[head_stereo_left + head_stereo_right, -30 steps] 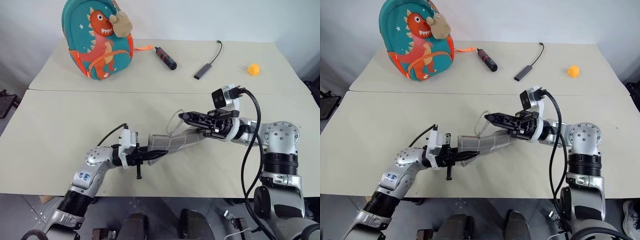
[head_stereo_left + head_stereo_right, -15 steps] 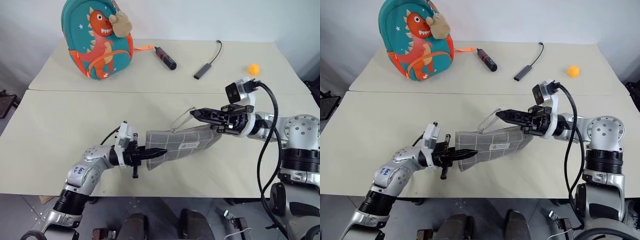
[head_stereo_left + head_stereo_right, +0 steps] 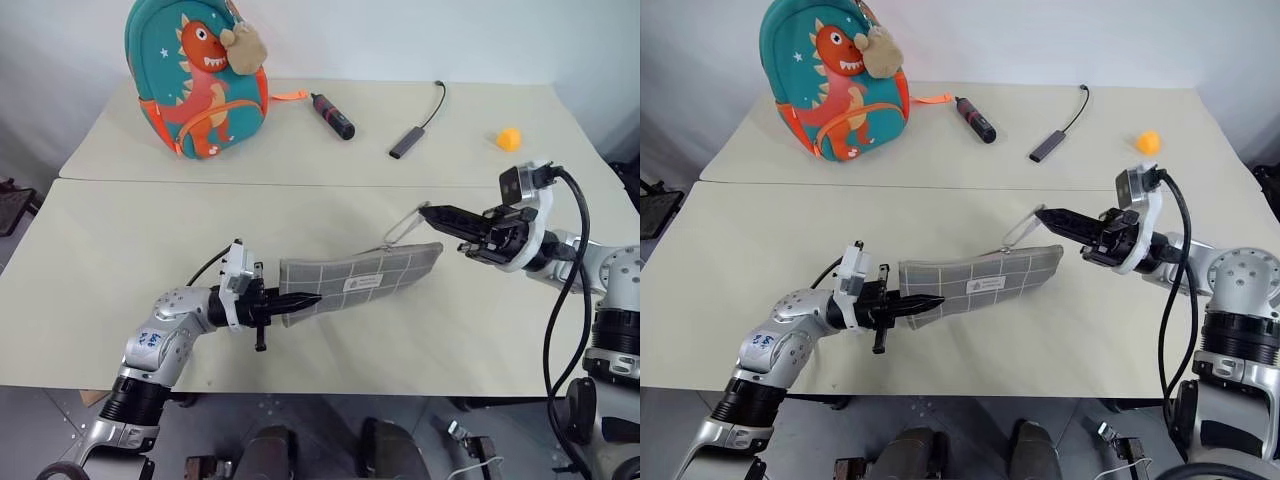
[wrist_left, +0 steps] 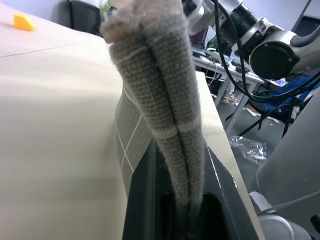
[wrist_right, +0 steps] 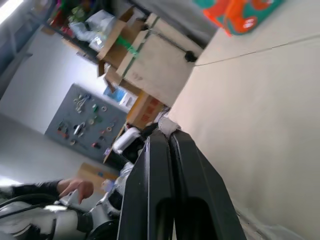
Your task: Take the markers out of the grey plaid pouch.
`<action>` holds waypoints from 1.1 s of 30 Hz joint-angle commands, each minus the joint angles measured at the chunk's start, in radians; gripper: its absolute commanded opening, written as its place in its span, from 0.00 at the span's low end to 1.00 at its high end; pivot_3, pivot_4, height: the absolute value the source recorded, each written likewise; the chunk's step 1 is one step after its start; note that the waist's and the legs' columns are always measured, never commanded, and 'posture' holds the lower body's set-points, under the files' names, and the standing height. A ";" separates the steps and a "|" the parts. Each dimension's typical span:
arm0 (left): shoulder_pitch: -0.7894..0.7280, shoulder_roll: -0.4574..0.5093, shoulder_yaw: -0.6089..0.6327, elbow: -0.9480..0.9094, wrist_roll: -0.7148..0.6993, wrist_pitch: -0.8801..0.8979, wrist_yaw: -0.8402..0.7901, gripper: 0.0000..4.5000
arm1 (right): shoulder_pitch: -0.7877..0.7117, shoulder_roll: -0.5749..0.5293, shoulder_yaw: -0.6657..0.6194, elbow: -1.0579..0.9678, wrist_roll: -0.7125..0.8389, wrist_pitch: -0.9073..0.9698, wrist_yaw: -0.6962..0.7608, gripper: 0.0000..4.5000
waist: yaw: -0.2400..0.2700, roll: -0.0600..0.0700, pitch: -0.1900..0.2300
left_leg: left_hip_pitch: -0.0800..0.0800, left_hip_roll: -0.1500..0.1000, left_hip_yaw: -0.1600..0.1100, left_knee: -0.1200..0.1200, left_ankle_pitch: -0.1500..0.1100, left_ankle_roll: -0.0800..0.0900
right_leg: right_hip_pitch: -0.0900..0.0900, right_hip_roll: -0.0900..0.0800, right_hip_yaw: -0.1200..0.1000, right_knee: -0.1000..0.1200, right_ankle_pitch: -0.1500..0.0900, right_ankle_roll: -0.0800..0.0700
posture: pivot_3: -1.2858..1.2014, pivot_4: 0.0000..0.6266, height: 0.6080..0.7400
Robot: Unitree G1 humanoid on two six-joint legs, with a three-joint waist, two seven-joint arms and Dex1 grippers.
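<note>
Pouch (image 3: pixel 360 283) clamped in left fingers (image 3: pixel 305 299), loop pinched by right fingers (image 3: pixel 432 211) (markers hidden)

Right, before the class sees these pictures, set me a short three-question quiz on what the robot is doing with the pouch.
1. Fill in: the right gripper has its jaws shut on the thin ___ partway along the top edge of the grey plaid pouch.
2. What clamps one end of the pouch? A) a person's hand B) the left gripper C) nothing
3. True or false: the pouch leans against the dinosaur backpack.
Key: 1 loop. 2 B. 3 false: the backpack stands on the far table, well apart from the pouch.
</note>
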 commanded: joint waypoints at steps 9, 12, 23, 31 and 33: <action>-0.009 0.014 0.010 0.061 0.049 -0.030 -0.066 0.00 | 0.053 -0.117 -0.082 0.049 -0.099 -0.111 0.093 0.01 | -0.001 0.000 0.000 | 0.000 0.000 0.000 0.000 0.000 0.000 | 0.000 0.000 0.000 0.000 0.000 0.000 | 0.52 0.24 1.00; -0.024 0.009 0.009 0.086 0.056 -0.038 -0.077 0.00 | 0.075 -0.130 -0.082 0.061 -0.140 -0.149 0.104 0.01 | -0.001 0.000 0.000 | 0.000 0.000 0.000 0.000 0.000 0.000 | 0.000 0.000 0.000 0.000 0.000 0.000 | 0.52 0.24 1.00; -0.049 -0.025 0.004 0.110 0.067 -0.052 -0.094 0.00 | 0.128 -0.142 -0.022 -0.092 -0.121 -0.057 0.149 0.19 | 0.000 0.000 0.000 | 0.001 0.001 0.000 0.000 0.000 0.000 | 0.000 0.000 0.000 0.000 0.000 0.000 | 0.52 0.24 1.00; -0.065 -0.071 -0.011 0.128 0.108 -0.162 -0.136 0.00 | 0.358 -0.274 0.085 -0.145 -0.414 -0.420 0.321 0.79 | 0.025 0.000 0.000 | 0.000 0.000 0.001 0.000 0.000 0.000 | 0.001 0.000 0.000 -0.002 0.000 0.000 | 0.52 0.24 1.00; -0.080 -0.093 -0.008 0.147 0.120 -0.191 -0.129 0.00 | 0.414 -0.299 0.071 -0.088 -0.484 -0.536 0.369 0.79 | 0.027 0.000 0.000 | 0.001 0.000 0.000 0.000 0.000 0.000 | 0.002 0.000 0.000 -0.002 0.000 0.001 | 0.52 0.24 1.00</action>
